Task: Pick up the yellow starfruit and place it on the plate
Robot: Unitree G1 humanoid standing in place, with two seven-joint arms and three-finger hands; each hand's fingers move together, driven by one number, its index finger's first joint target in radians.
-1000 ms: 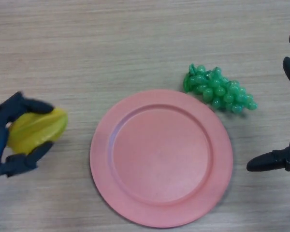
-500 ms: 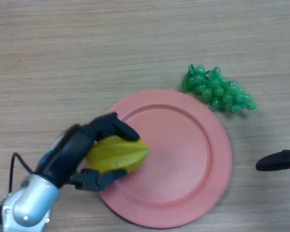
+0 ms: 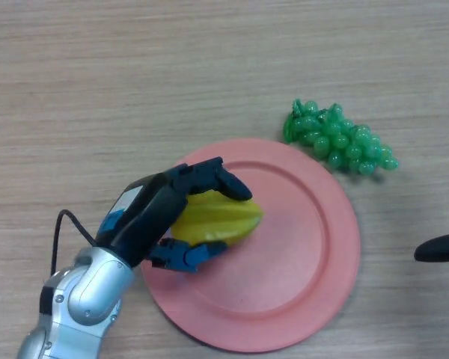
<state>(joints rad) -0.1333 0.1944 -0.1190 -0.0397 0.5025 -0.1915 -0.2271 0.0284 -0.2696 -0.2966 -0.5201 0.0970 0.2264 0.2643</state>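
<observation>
The yellow starfruit is over the left half of the pink plate, held in my left hand. The hand's fingers curl over the top of the fruit and its thumb sits against the fruit's near side. I cannot tell whether the fruit touches the plate. My right hand shows only as a dark tip at the right edge, away from the plate.
A bunch of green grapes lies on the wooden table just beyond the plate's upper right rim.
My left hand has carried the starfruit from the table at the left onto the plate's left half. My right hand has drawn back toward the right edge.
</observation>
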